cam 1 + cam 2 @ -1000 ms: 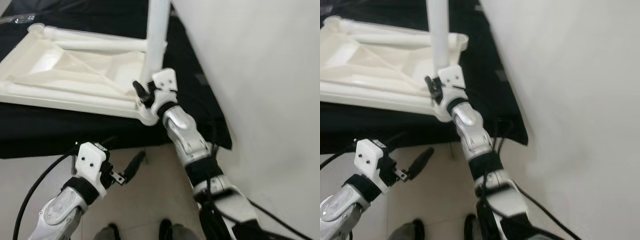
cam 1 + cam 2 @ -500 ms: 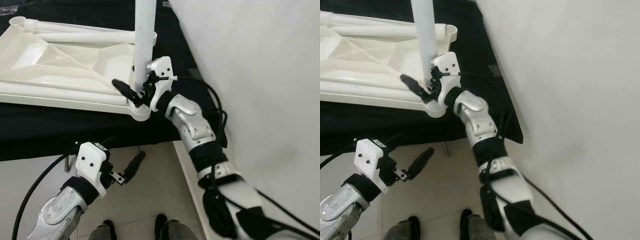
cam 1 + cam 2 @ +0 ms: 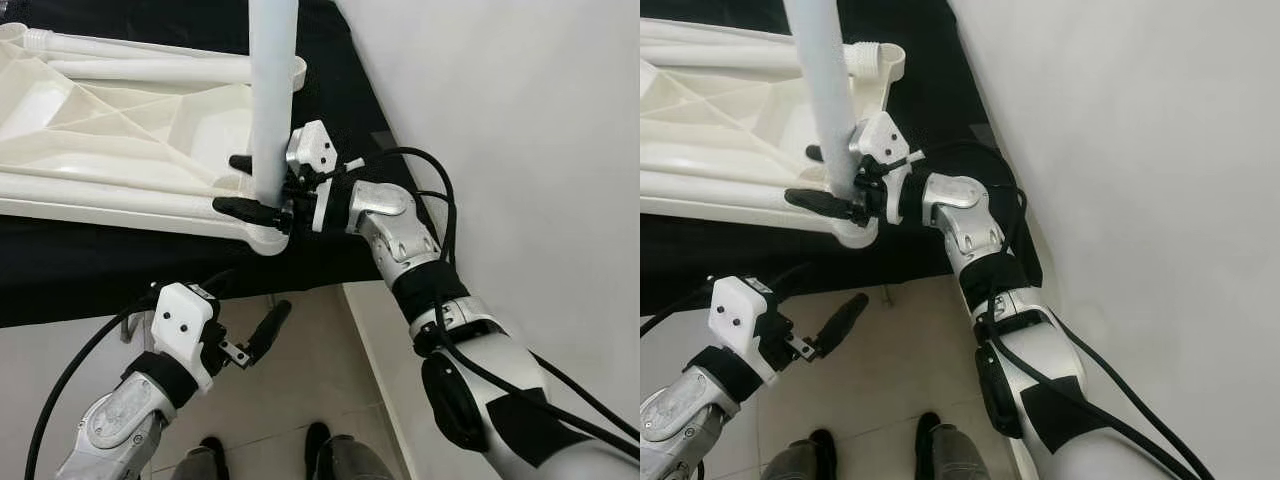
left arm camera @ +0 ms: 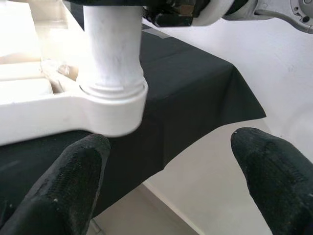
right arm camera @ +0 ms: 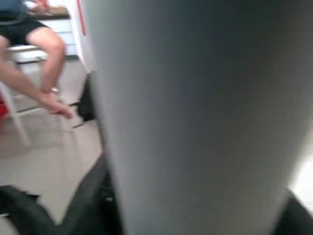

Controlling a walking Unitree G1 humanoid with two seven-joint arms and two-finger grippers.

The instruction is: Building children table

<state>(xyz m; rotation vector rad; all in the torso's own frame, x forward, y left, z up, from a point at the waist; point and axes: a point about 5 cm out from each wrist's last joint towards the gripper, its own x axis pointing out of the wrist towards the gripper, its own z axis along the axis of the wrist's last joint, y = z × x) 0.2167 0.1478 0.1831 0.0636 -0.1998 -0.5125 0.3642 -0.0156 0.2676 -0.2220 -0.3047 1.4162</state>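
The upturned white plastic tabletop (image 3: 120, 130) is lying on a black cloth-covered surface (image 3: 380, 200), its near corner socket (image 4: 110, 105) sitting close to the cloth's front edge, with bare pale floor (image 3: 300, 400) below and a white wall (image 3: 520, 150) closing in on the right. One upright white plastic tube leg (image 3: 272, 90) is standing in that socket. The right gripper (image 3: 255, 185), forearm reaching in level from the wall side, is closing its two black fingers around the leg's base. The left gripper (image 3: 262, 328) is hovering at about table height in front of the table's edge, fingers spread wide apart, holding nothing. One seated person (image 5: 29, 44) is appearing in the right wrist view.
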